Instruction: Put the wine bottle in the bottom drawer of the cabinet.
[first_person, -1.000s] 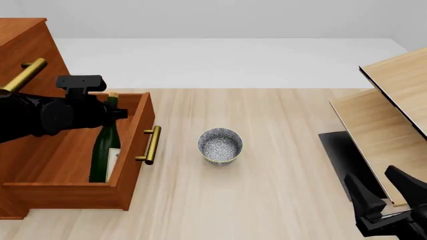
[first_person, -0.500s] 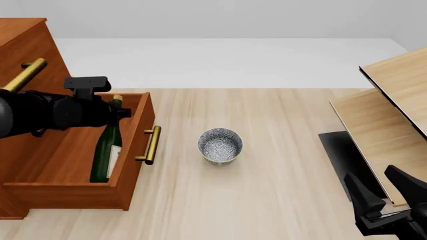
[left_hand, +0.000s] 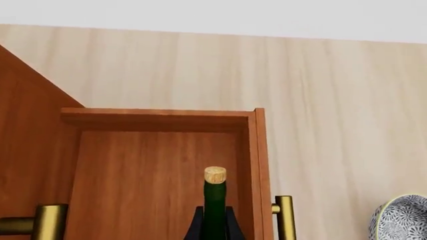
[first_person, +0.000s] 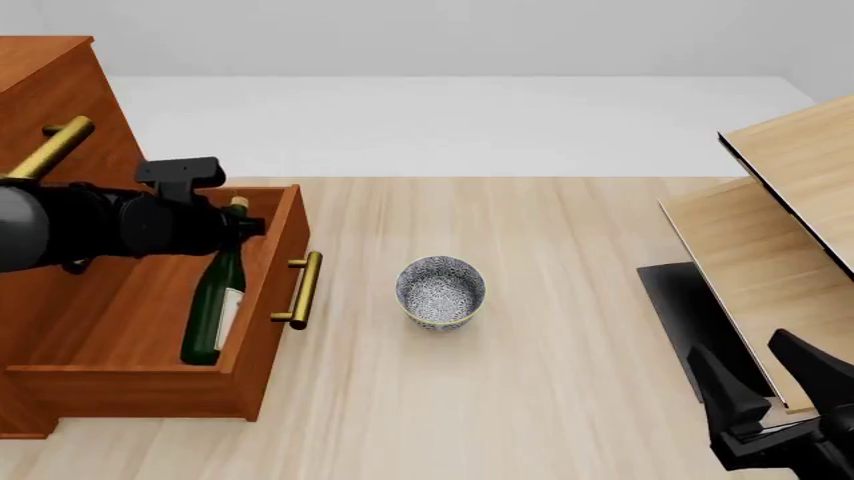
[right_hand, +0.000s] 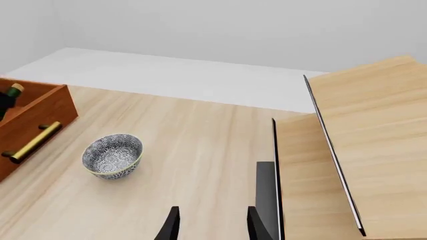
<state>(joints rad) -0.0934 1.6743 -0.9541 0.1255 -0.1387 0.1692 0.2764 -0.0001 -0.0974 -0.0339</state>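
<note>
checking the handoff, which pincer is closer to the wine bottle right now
Left. The left pincer is at the neck of the wine bottle, over the bottom drawer. The right pincer sits across the table, beyond the bowl.

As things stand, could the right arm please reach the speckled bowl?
Probably yes: the right pincer is open and bare table lies between it and the bowl; nothing stands in the way.

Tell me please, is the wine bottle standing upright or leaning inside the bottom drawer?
Leaning: the wine bottle stands inside the bottom drawer, base low, cork tilted toward the left gripper.
</note>
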